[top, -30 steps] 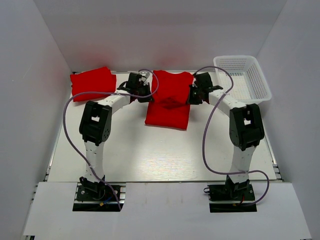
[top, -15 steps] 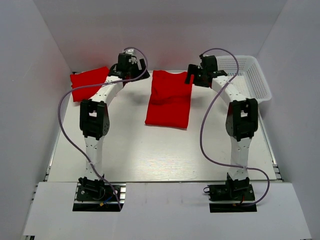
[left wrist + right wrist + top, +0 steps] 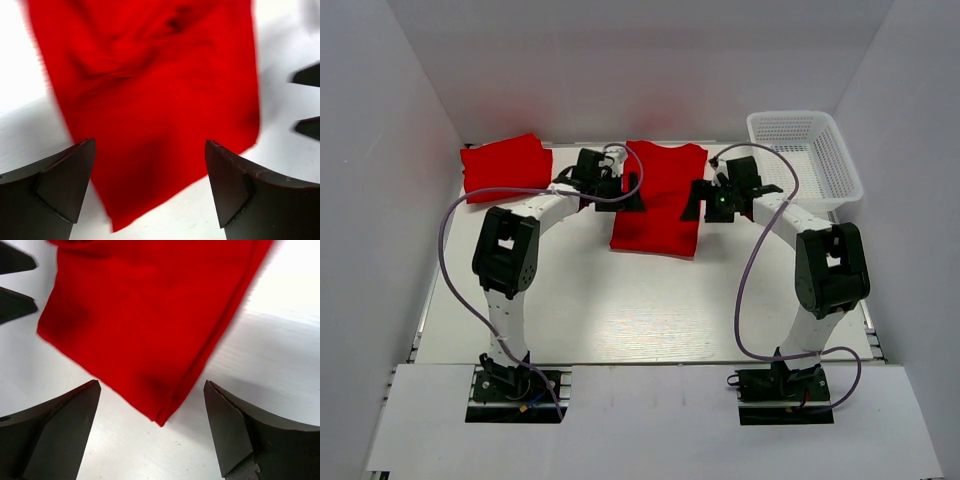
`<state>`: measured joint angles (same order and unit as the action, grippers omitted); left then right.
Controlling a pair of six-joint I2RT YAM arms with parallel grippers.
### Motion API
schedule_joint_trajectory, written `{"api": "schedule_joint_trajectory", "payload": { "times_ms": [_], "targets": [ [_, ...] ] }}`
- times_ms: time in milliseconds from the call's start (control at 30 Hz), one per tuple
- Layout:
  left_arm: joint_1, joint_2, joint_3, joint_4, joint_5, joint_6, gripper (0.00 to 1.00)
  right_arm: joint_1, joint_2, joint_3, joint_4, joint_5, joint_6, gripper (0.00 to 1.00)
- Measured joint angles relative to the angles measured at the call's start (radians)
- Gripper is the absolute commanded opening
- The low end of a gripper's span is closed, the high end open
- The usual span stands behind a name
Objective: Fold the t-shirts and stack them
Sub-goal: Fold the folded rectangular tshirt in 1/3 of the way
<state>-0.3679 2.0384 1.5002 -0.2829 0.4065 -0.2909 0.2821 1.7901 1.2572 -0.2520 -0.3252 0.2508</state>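
A red t-shirt (image 3: 660, 200) lies folded into a long rectangle on the middle of the white table (image 3: 620, 310). A second folded red t-shirt (image 3: 506, 166) rests at the back left. My left gripper (image 3: 632, 188) hovers at the middle shirt's left edge, open and empty; its wrist view shows the shirt (image 3: 150, 95) spread ahead of the open gripper (image 3: 150, 165). My right gripper (image 3: 694, 200) is at the shirt's right edge, also open. Its wrist view has the shirt's near corner (image 3: 160, 415) between the fingers (image 3: 65, 415) without touching them.
A white mesh basket (image 3: 830, 170) stands at the back right, just beyond the right arm. White walls enclose the table on three sides. Purple cables loop from each arm down to its base (image 3: 515, 385).
Both grippers let go of the shirt's sides near its middle, and the shirt now lies flat as a long rectangle. They lifted up and back, then came down to the shirt's two side edges.
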Motion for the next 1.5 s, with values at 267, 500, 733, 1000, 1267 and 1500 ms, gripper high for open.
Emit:
{"api": "schedule_joint_trajectory", "payload": {
  "times_ms": [267, 500, 733, 1000, 1267, 1500],
  "targets": [
    [-0.061, 0.051, 0.093, -0.018, 0.049, 0.035, 1.0, 0.009, 0.0, -0.029, 0.064, -0.13, 0.006, 0.9],
    [-0.059, 0.132, 0.169, -0.05, 0.048, 0.055, 1.0, 0.01, 0.002, -0.029, 0.082, -0.173, 0.008, 0.9],
    [-0.058, 0.145, 0.165, -0.041, 0.049, 0.059, 1.0, 0.01, 0.032, -0.029, 0.097, -0.202, 0.01, 0.9],
    [-0.058, 0.183, 0.184, -0.016, 0.019, 0.059, 1.0, 0.01, 0.043, -0.029, 0.098, -0.221, 0.014, 0.9],
    [-0.057, 0.249, 0.258, 0.036, -0.037, 0.05, 1.0, 0.01, 0.043, -0.068, 0.103, -0.227, 0.011, 0.9],
    [-0.053, 0.297, 0.354, 0.047, -0.075, 0.031, 1.0, 0.01, 0.043, -0.089, 0.089, -0.194, -0.001, 0.9]
  ]
}}
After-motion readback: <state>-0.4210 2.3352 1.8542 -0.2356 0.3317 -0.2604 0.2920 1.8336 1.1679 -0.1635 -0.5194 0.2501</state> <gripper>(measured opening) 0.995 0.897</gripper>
